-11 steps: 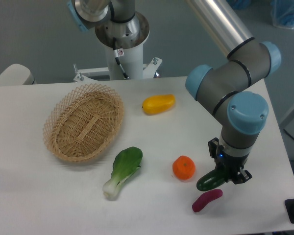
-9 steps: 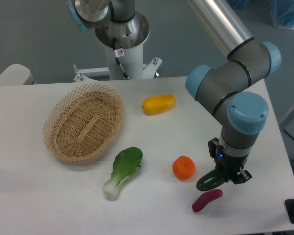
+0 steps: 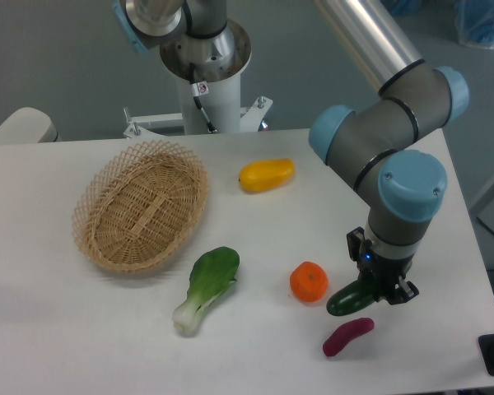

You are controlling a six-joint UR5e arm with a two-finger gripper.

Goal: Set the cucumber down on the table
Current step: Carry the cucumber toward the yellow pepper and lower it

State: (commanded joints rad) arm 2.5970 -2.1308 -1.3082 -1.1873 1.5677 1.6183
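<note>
Gripping the cucumber (image 3: 348,299) — gripper (image 3: 379,290) above table (image 3: 255,346).

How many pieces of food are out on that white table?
5. A yellow fruit lies beside the basket, bok choy below it, an orange mid-table, the cucumber in the end effector, a purple piece nearest. None look hidden.
</note>
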